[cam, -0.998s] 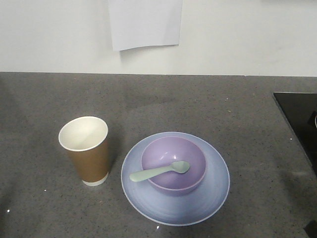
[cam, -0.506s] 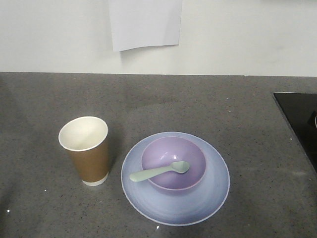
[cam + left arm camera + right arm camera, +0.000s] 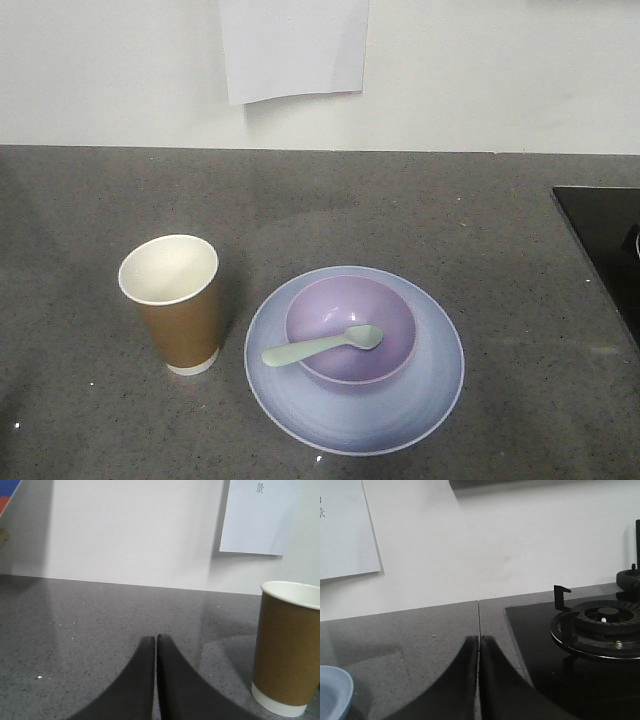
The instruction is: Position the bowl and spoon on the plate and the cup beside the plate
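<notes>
We go left to right across the tabletop (image 3: 420, 210). The left end effector (image 3: 155, 642) sits low over the grey stone with its two dark fingers pressed together, nothing between them; it is clear of the cup (image 3: 286, 647), which stands just to its right in the left wrist view.

In the front view the cup (image 3: 175, 300) is upright, mouth open to the top, just beside the plate (image 3: 420, 410) on its left and not touching the rim. We judge this is the wanted "beside" position.

The plate lies flat, and the bowl (image 3: 350, 325) sits upright on it, a little back of centre, so a ring of plate shows all round. The spoon (image 3: 320, 346) rests in the bowl, its scoop inside and its handle lying over the near-left rim, which props it at a slant.

The right end effector (image 3: 479, 642) is likewise closed on nothing, off to the right near the stove burner (image 3: 605, 625); only the plate's edge (image 3: 335, 690) shows at its lower left.

We judge the arrangement complete, both arms parked away so as not to disturb it.
</notes>
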You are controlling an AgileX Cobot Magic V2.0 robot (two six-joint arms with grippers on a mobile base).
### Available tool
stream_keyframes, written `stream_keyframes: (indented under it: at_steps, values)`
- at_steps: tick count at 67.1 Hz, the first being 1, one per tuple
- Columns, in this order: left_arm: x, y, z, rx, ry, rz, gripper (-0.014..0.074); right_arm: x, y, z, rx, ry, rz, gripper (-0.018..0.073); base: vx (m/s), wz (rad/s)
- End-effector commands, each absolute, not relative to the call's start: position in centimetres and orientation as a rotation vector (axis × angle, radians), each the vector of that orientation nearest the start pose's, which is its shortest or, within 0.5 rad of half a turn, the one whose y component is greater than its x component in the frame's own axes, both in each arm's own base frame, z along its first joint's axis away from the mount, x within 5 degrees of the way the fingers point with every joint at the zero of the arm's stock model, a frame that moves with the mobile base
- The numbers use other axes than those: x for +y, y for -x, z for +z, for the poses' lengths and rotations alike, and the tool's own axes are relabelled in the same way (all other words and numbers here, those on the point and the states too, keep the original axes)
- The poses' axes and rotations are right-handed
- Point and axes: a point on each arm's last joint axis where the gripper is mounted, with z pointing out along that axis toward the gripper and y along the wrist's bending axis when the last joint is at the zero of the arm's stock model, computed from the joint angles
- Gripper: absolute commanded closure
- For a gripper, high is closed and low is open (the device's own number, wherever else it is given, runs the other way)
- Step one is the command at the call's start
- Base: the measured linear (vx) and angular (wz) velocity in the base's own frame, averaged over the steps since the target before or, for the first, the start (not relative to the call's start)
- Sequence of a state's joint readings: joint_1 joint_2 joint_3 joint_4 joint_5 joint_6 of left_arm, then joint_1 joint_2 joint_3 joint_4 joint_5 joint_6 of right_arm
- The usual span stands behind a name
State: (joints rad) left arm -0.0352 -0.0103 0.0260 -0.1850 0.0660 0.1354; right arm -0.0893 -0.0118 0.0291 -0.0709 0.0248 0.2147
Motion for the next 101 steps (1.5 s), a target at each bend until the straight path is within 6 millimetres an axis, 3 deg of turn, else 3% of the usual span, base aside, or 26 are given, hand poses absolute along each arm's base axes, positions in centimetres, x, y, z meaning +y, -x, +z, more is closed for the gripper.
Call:
stream_keyframes:
  at_steps: [1, 65, 101]
  values:
    - [-0.19, -5.65, 19.73, 1.506, 0.019, -0.075, 0.0603, -0.53, -5.58, 20.27, 1.479, -0.169, 0.031, 0.0564, 0.0, 0.0]
    - [-0.2, -5.65, 19.69, 1.511, 0.019, -0.075, 0.0603, -0.54, -5.6, 19.75, 1.54, -0.166, 0.022, 0.0564, 0.0, 0.0]
    - [-0.2, -5.65, 19.69, 1.511, 0.019, -0.075, 0.0603, -0.55, -5.6, 19.57, 1.568, -0.057, -0.085, 0.0564, 0.0, 0.0]
